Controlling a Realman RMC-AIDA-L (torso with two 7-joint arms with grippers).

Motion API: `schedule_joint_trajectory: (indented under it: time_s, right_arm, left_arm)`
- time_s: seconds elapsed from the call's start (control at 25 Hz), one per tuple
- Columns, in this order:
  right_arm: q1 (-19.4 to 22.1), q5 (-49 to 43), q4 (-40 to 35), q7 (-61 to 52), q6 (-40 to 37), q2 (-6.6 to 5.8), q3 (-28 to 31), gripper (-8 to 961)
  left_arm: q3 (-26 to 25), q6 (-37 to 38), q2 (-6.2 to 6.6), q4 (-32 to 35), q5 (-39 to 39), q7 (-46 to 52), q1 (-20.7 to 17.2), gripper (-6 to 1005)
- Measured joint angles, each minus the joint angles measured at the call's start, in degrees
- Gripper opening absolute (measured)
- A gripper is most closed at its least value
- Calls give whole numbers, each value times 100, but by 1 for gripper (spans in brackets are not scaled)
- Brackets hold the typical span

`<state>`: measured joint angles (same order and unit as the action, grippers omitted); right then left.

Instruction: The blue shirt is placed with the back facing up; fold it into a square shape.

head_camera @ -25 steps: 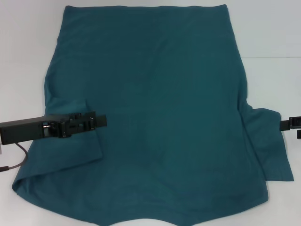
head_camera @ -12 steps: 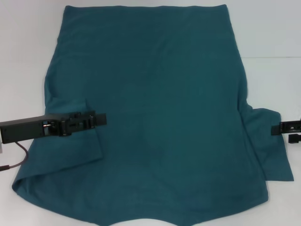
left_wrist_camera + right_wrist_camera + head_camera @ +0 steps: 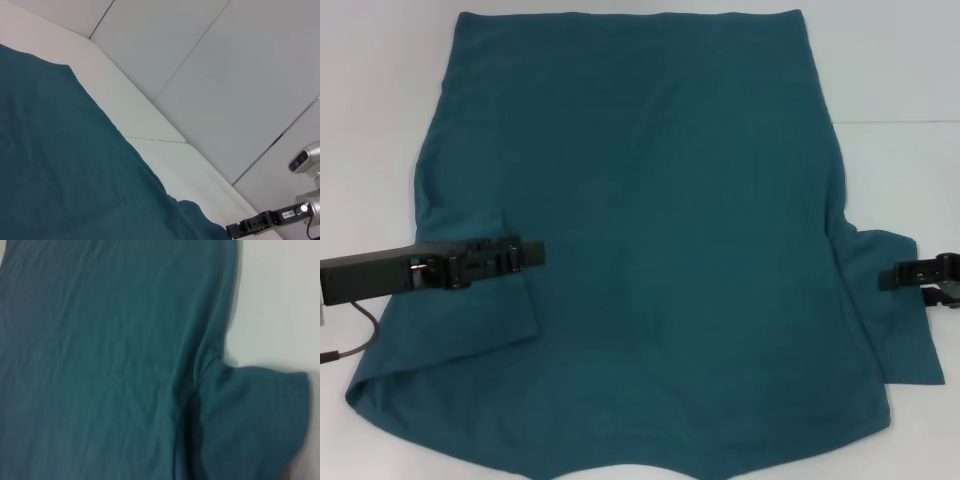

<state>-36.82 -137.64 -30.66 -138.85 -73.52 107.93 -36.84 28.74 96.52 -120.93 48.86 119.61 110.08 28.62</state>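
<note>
Since the earlier frame the right gripper (image 3: 918, 276) is edging inward over the spread sleeve (image 3: 898, 305), while the left gripper (image 3: 510, 257) is staying put over the sleeve already folded in on its own side. The blue shirt (image 3: 650, 230) is lying flat, plain side up, on the white table (image 3: 380, 90), its body stretching between the two grippers and away from both toward the far edge.

You are now working the right sleeve — the one lying open outside the side seam, directly beneath the right gripper. That gripper's fingers are open, but whether the left's are parted or closed cannot be told from these views; neither is visibly holding cloth. To do this step well, you are aiming to pinch the sleeve at its outer hem, not at the armpit crease (image 3: 200, 377), lifting only one layer, then carrying it straight inward until it mirrors the left fold. Keep the lift low, or the body panel is likely to drag and wrinkle.
</note>
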Motion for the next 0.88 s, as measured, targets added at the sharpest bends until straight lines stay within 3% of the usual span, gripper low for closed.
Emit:
schedule_joint_trajectory:
  time_s: [0.44,0.64,0.88]
  right_arm:
    - [-98,12,24,-50,91,82,0,784]
    - [-82,-1,26,-104,97,82,-16,592]
    - [-64,-1,25,-107,65,63,-16,463]
  left_arm:
    - [0,-19,0,0,0,5,3,601]
    - [0,-27,0,0,0,12,4,601]
    - [0,-28,0,0,0,64,20,600]
